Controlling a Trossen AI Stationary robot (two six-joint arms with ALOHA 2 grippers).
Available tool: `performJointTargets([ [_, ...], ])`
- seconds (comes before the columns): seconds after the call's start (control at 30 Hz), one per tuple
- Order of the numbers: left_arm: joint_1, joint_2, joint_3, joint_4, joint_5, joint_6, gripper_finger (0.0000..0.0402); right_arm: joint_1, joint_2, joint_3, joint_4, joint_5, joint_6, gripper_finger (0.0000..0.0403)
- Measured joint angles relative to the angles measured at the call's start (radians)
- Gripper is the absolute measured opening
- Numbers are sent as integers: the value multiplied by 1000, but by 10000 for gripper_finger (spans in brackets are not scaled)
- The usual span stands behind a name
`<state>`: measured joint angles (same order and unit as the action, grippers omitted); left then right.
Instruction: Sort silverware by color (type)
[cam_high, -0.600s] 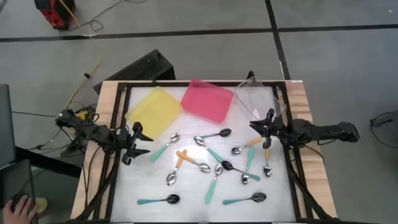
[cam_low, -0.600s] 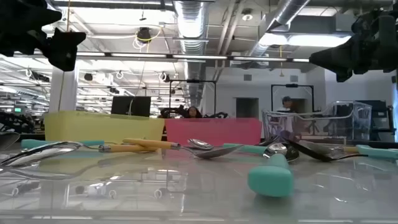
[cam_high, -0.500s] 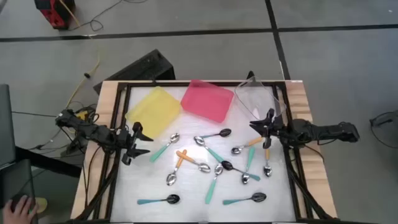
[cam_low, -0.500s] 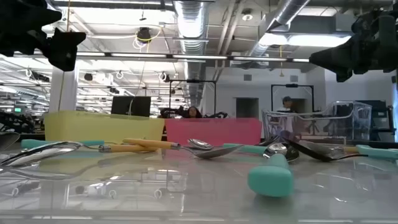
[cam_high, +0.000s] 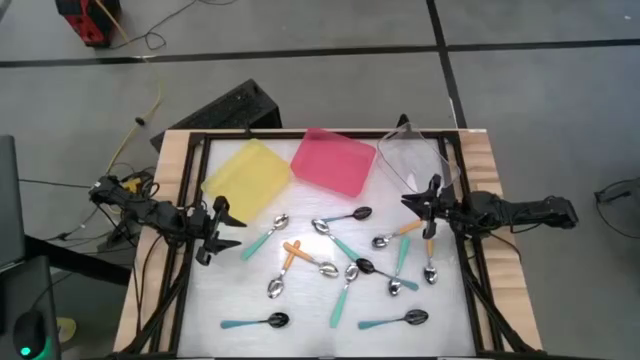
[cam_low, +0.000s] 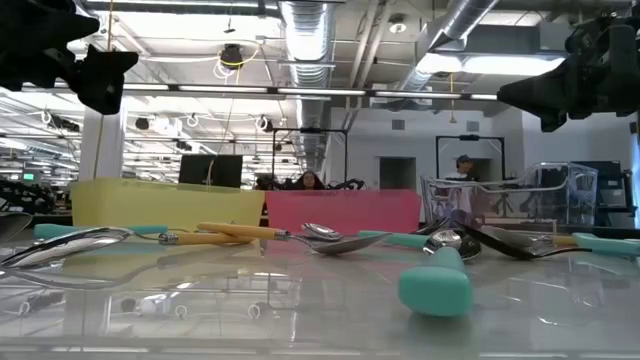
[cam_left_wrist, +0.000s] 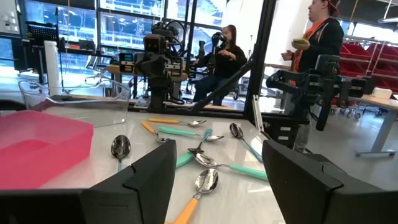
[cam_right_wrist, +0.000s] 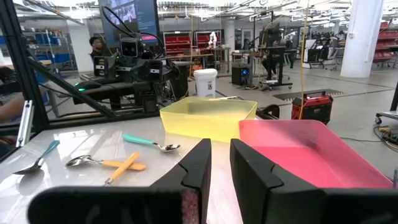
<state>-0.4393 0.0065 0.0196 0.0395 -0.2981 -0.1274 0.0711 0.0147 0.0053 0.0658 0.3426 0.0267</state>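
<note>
Silverware lies scattered across the tabletop, unsorted. My left tool gapes wide, empty; my right tool nearly closed, empty. Next, I must pick one spoon.

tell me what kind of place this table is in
Probably a robotics lab or workshop. Exposed ceiling ducts run overhead, another robot rig stands past the table, and people sit at workstations behind the spoons.

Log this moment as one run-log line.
stage: sorting not begun | left end effector: open, empty, left edge | right end effector: nearly closed, empty, right edge | spoons: scattered on table | yellow tray, pink tray: empty
</note>
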Motion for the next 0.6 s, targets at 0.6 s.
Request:
performJointTargets([
  [0.6, 0, 0, 0, 0, 0, 0, 226, 0, 0, 0, -1, -6, 0, 87],
])
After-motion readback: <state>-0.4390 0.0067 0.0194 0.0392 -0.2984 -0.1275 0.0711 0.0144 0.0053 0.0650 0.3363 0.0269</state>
